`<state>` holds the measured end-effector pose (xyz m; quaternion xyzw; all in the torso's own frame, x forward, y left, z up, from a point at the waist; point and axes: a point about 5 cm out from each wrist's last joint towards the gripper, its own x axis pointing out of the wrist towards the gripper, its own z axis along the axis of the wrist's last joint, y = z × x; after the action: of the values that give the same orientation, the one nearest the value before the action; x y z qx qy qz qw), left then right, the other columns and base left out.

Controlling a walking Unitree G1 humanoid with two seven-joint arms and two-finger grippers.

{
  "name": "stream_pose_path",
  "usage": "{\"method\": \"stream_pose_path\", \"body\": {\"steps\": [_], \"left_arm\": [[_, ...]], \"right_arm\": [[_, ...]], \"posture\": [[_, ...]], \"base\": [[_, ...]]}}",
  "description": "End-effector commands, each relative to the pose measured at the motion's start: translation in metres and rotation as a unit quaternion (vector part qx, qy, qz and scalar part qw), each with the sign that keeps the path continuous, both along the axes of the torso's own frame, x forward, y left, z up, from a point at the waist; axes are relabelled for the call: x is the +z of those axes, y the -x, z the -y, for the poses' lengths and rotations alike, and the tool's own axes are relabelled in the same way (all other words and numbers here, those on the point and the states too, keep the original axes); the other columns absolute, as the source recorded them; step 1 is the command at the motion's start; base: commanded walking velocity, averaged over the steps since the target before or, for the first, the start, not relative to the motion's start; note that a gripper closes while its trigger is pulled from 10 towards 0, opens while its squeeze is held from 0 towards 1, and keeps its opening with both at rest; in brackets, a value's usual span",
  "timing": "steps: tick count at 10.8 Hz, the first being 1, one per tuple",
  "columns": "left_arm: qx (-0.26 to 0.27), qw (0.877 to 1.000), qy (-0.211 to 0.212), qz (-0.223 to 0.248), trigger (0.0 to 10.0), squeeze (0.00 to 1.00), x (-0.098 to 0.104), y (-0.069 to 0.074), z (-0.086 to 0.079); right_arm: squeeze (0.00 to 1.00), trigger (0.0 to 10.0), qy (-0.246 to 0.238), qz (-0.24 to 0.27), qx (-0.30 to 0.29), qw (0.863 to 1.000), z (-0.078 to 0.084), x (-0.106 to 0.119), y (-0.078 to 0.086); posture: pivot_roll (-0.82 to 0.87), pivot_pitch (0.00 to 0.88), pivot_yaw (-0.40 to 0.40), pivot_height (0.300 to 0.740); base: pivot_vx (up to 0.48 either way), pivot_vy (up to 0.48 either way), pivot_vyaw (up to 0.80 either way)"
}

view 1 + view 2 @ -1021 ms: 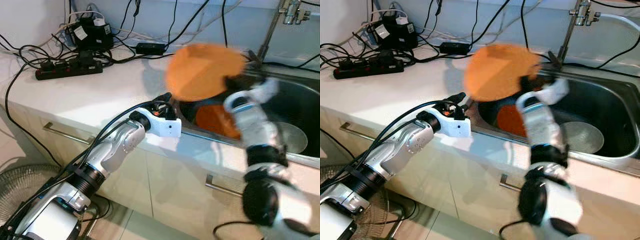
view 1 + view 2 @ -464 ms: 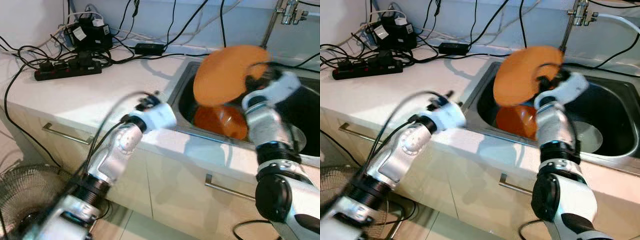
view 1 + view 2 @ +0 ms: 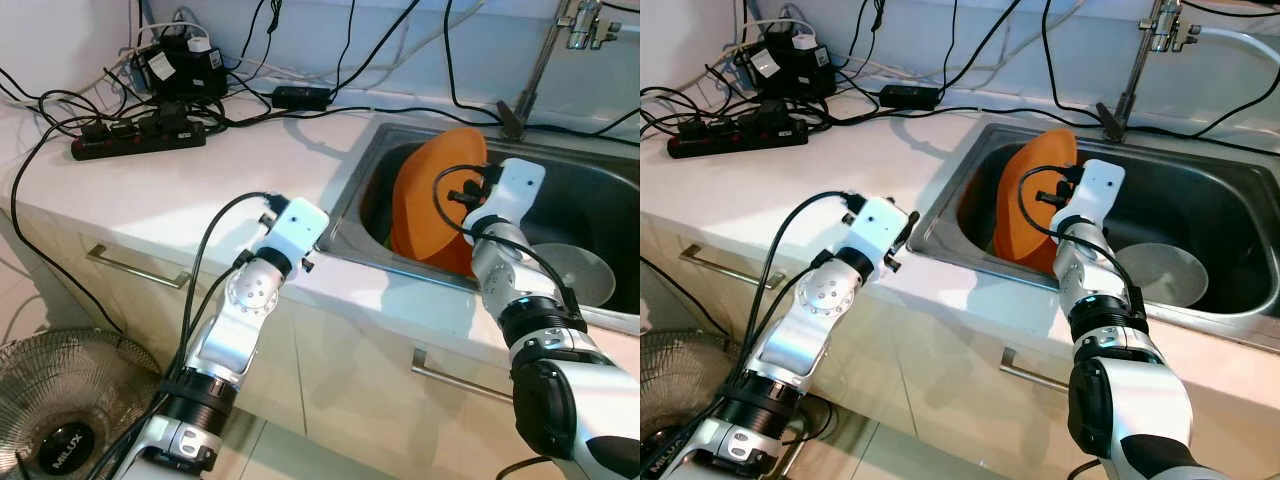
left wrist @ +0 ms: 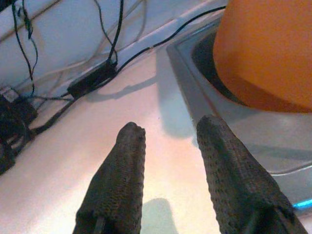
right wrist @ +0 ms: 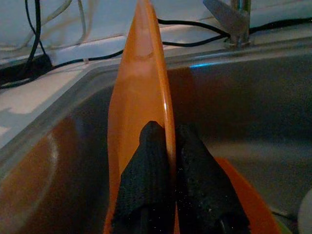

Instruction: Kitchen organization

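Nearest, the left gripper [image 4: 165, 131] hovers just above the white table [image 3: 180, 190] beside the sink's [image 3: 1200, 190] near-left rim, its fingers [image 4: 122, 175] apart and holding nothing. Further in, the right gripper [image 5: 168, 139] reaches into the sink with its fingers clamped on the rim of an orange plate [image 3: 435, 200], which stands on edge against the sink's left wall. A pale dish [image 3: 575, 270] lies on the sink floor just beside it, with a power strip [image 3: 135, 135] and cables at the table's far left.

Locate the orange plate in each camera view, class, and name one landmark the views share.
Left eye: orange plate on edge in the sink's left half.
Right eye: left half of sink.
Left wrist: beyond the left pincer.
Right wrist: edge-on, pinched by the right pincer.
Landmark: sink rim.
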<state>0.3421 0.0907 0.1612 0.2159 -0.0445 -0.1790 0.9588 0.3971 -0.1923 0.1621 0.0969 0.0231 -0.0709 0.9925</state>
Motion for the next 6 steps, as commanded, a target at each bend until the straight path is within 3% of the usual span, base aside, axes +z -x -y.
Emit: {"method": "stream_pose_path", "body": {"steps": [1, 4, 5, 6], "left_arm": [[0.003, 1.000, 0.013, 0.001, 10.0, 0.00, 0.005, 0.000, -0.003], [0.003, 1.000, 0.025, -0.016, 10.0, 0.00, 0.000, 0.003, 0.000], [0.002, 0.999, 0.030, -0.020, 10.0, 0.00, 0.000, 0.004, 0.002], [0.002, 0.999, 0.032, -0.022, 10.0, 0.00, 0.000, 0.004, 0.002]], "right_arm": [[0.00, 10.0, 0.009, 0.015, 0.006, 1.000, -0.005, 0.010, -0.004], [0.00, 10.0, 0.008, -0.005, 0.022, 1.000, -0.013, -0.002, -0.002], [1.00, 10.0, 0.016, -0.014, 0.028, 0.999, -0.016, -0.005, -0.002], [1.00, 10.0, 0.019, -0.018, 0.036, 0.999, -0.018, -0.007, -0.002]], "posture": [[0.23, 0.000, 0.031, 0.740], [0.23, 0.000, 0.029, 0.740], [0.24, 0.000, 0.029, 0.740], [0.24, 0.000, 0.028, 0.740]], "base": [[0.000, 0.000, 0.00], [0.000, 0.000, 0.00], [0.000, 0.000, 0.00], [0.000, 0.000, 0.00]]}}
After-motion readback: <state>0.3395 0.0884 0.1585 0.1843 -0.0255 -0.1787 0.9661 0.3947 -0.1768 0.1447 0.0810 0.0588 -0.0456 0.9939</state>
